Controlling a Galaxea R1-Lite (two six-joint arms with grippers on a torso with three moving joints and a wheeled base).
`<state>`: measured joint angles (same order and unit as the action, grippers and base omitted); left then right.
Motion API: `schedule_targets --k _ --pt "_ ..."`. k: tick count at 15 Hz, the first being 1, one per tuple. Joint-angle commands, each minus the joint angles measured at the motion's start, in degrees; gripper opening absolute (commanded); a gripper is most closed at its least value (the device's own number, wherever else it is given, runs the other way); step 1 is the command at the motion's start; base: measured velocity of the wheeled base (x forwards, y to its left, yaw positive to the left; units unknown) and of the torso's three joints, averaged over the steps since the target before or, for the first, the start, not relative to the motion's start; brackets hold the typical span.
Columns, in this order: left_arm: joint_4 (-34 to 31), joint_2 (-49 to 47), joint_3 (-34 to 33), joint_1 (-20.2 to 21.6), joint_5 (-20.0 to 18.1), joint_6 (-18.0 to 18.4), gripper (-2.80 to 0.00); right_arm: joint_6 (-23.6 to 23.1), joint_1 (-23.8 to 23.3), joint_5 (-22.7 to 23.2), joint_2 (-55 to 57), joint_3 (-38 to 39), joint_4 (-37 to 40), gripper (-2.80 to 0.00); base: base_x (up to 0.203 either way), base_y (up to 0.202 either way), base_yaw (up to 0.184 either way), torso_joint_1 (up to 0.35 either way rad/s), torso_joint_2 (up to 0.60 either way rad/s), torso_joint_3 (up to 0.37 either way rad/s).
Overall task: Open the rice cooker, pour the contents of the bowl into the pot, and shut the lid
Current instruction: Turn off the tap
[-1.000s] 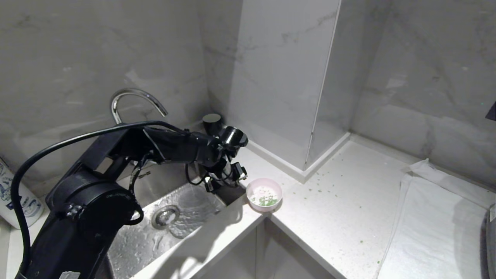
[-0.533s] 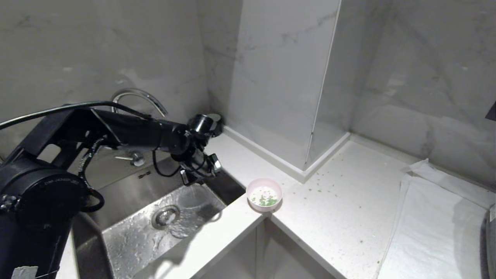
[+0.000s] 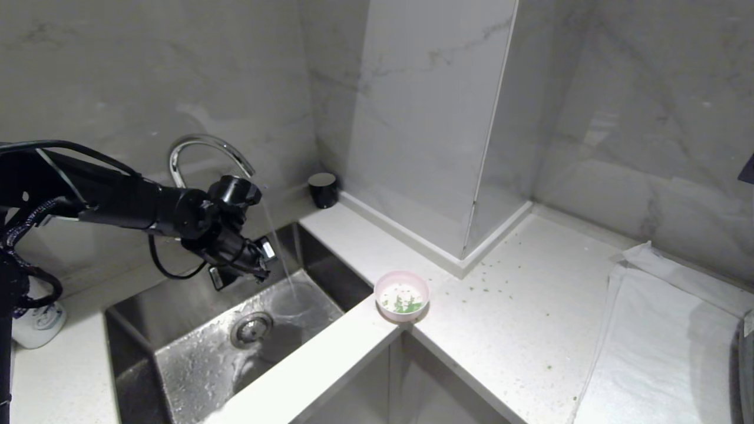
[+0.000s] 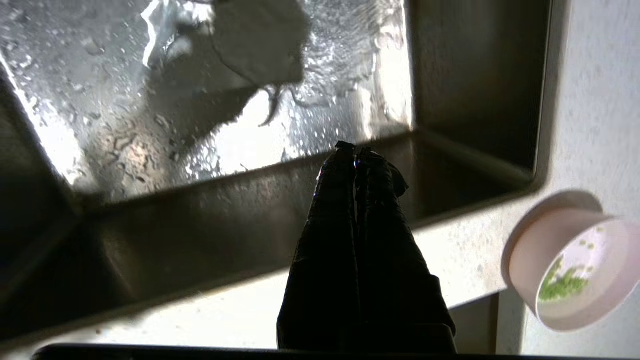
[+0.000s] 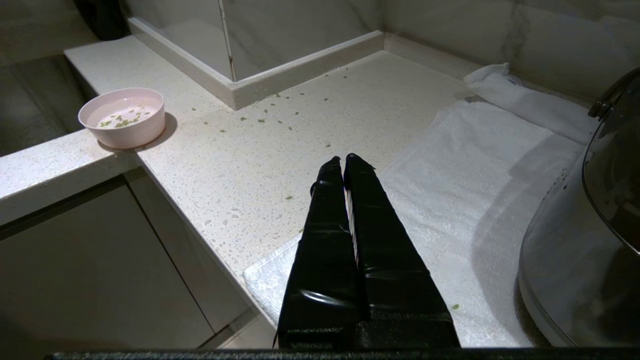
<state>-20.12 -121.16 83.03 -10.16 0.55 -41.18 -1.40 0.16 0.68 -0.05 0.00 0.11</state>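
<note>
Jaws: pressed together on both grippers, nothing held.
Left gripper (image 3: 263, 272): positioned over the sink (image 3: 194, 359).
Bowl (image 3: 402, 295): seated on the counter (image 3: 518, 330) corner, contents (image 3: 405, 305) inside.
Right gripper (image 5: 343, 160): held above the counter near the towel (image 5: 450, 200).

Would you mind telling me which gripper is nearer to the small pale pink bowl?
Probably the left. The left gripper hangs shut over the steel sink, beside the small pale pink bowl on the counter's corner. The right gripper hovers shut above the counter by the white towel, seemingly farther away.

The speckled white counter (image 3: 518, 330) bears a pink bowl (image 3: 402, 296), scattered green bits (image 3: 489, 271) — and a white towel (image 3: 665, 347).
</note>
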Motion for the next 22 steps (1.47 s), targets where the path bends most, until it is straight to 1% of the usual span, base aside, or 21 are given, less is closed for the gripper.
schedule_targets --k 1,3,5,7,9,11,13,16,19,22 --pt "1.4 0.9 -1.5 5.3 0.1 -0.2 -2.80 0.0 0.0 0.0 0.0 0.1 0.0 -2.80 0.000 0.000 0.000 0.000 0.00 0.000" --pt "2.0 -0.2 0.1 9.8 0.1 -0.1 -2.80 0.0 0.0 0.0 0.0 0.1 0.0 -2.80 0.000 0.000 0.000 0.000 0.00 0.000" --pt "3.7 -2.9 3.2 14.3 0.1 0.2 -2.80 0.0 0.0 0.0 0.0 0.1 0.0 -2.80 0.000 0.000 0.000 0.000 0.00 0.000" --pt "4.4 -5.3 5.4 17.6 0.2 1.9 -2.80 0.0 0.0 0.0 0.0 0.1 0.0 -2.80 0.000 0.000 0.000 0.000 0.00 0.000" --pt "4.5 -7.4 7.6 19.4 0.4 2.5 -2.80 0.0 0.0 0.0 0.0 0.1 0.0 -2.80 0.000 0.000 0.000 0.000 0.00 0.000" --pt "5.5 -9.4 9.8 21.1 0.3 4.3 -2.80 0.0 0.0 0.0 0.0 0.1 0.0 -2.80 0.000 0.000 0.000 0.000 0.00 0.000" --pt "6.7 -10.3 10.8 21.4 0.3 4.7 -2.80 0.0 0.0 0.0 0.0 0.1 0.0 -2.80 0.000 0.000 0.000 0.000 0.00 0.000" --pt "7.6 -12.4 13.3 21.6 0.5 4.1 -2.80 0.0 0.0 0.0 0.0 0.1 0.0 -2.80 0.000 0.000 0.000 0.000 0.00 0.000" --pt "7.9 -12.5 15.0 22.0 0.3 3.8 -2.80 0.0 0.0 0.0 0.0 0.1 0.0 -2.80 0.000 0.000 0.000 0.000 0.00 0.000" --pt "11.3 -12.6 15.4 22.1 0.4 3.6 -2.80 0.0 0.0 0.0 0.0 0.1 0.0 -2.80 0.000 0.000 0.000 0.000 0.00 0.000"
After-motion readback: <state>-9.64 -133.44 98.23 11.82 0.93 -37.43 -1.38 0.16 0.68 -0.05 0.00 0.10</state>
